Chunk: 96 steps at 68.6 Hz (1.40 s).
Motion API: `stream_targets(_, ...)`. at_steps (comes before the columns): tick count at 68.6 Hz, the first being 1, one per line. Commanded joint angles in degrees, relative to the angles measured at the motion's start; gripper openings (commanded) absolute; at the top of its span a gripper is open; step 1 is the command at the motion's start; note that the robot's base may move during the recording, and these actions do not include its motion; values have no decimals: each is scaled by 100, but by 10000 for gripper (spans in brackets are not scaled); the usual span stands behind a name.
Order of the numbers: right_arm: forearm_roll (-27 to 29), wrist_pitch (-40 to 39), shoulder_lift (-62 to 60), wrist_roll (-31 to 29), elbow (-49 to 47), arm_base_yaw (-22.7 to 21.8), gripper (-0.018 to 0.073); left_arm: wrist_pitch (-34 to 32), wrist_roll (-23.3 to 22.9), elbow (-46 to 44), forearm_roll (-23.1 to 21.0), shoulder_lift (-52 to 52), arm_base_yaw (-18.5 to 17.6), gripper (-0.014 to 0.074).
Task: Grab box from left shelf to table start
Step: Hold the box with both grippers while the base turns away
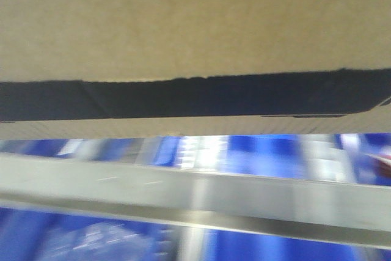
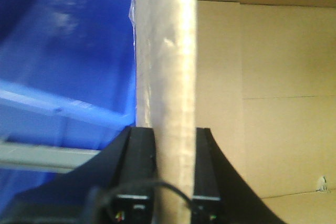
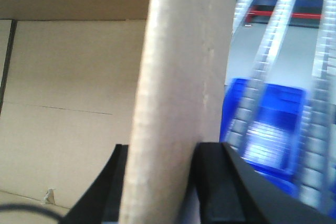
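step: carry phase, I'd say. The box (image 1: 195,22) is gripped on both sides and looks lifted off the shelf (image 1: 91,178); the trip to the bench isn't done.
left tool (image 2: 175,145): clamped on the box's left wall, one black finger (image 2: 142,150) outside and one inside, both tight on the cardboard edge.
right tool (image 3: 160,153): same deal on the right wall, a finger on each face, pinched shut on it.
box position: fills the top half of the front view, with the black panel (image 1: 195,96) running across it. It sits above the steel rail (image 1: 275,203), right up close to the camera.
behind/below: blue bins (image 1: 269,151) past the rail, and white rollers (image 3: 275,40) beyond the right wall in the right wrist view.
bench: not in any view, so can't say how close it is.
blur: front view is pretty smeared, so my guess is things are moving.
next move: both arms need to travel together at the same height and spacing so the walls don't twist or slip out of the pinch. Clear the rail, swing to the bench, lower flat, then let go.
risk: thin-wall grips on a big box, so a tilt or a snag on the rail could peel a side loose.
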Motion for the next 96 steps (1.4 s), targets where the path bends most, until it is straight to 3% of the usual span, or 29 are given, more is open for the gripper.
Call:
stream_targets(1, 106, -750, 99, 14, -164, -17, 63, -1065, -33, -225, -488, 30, -45, -92)
stream_targets(96, 106, -750, 99, 14, -164, -17, 63, -1065, -33, -225, -488, 30, -45, -92)
